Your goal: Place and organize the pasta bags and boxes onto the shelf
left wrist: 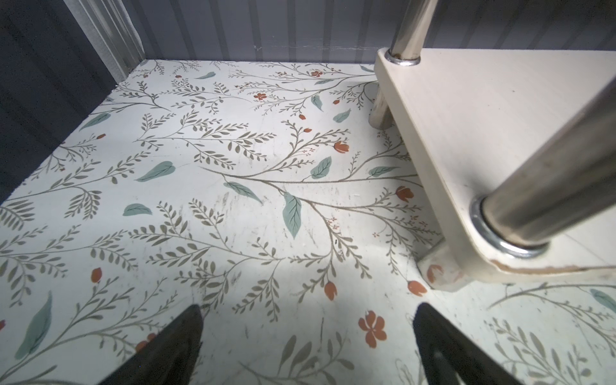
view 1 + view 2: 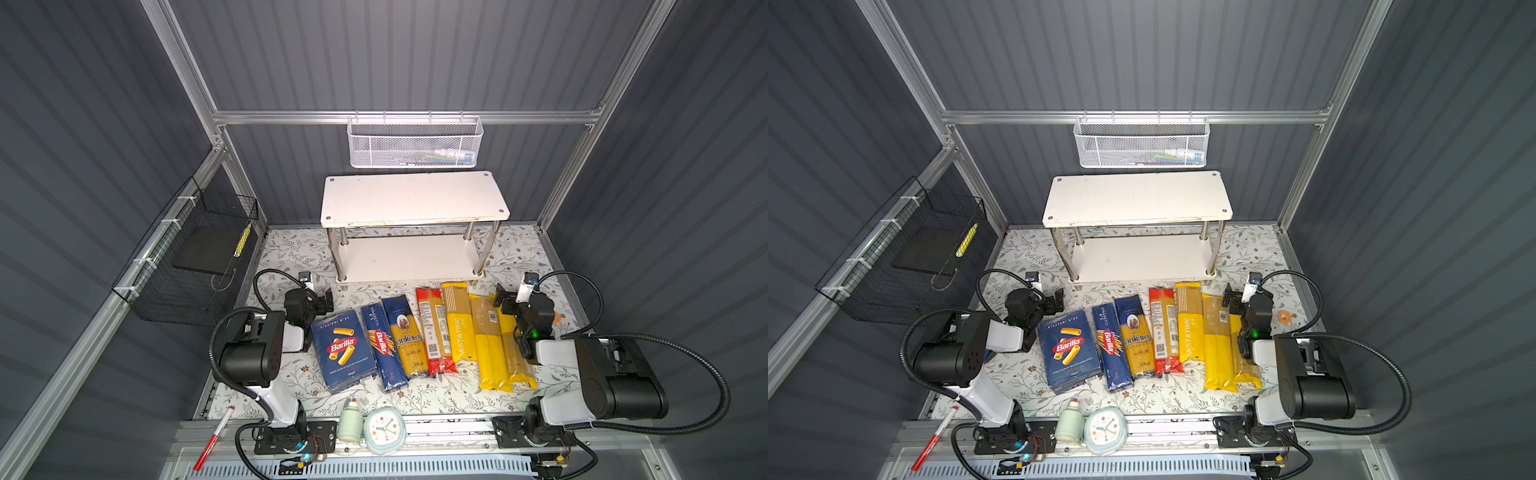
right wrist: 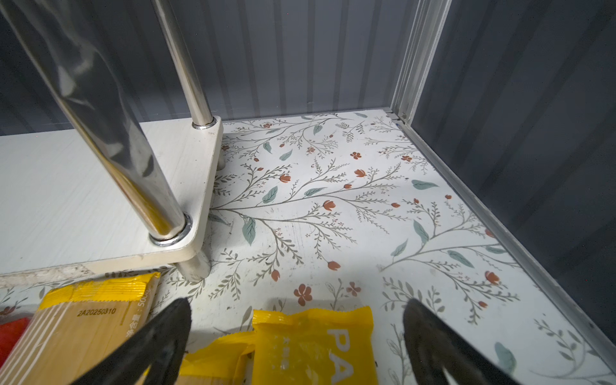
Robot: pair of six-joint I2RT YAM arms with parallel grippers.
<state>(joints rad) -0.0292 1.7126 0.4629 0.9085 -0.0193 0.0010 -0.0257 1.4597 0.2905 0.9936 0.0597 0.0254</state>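
Pasta boxes (image 2: 343, 349) and bags (image 2: 457, 328) lie in a row on the bench (image 2: 291, 257) just before the bare shelf (image 2: 415, 199), likely staged for easy picking, flanked by both arms' jaws, standing apart and empty.

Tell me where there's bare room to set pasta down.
Both boards of the white two-tier shelf with chrome legs are bare. The floral table mat is free either side of the shelf. Crowded: the row of dark blue pasta boxes and plastic bags in front of it.
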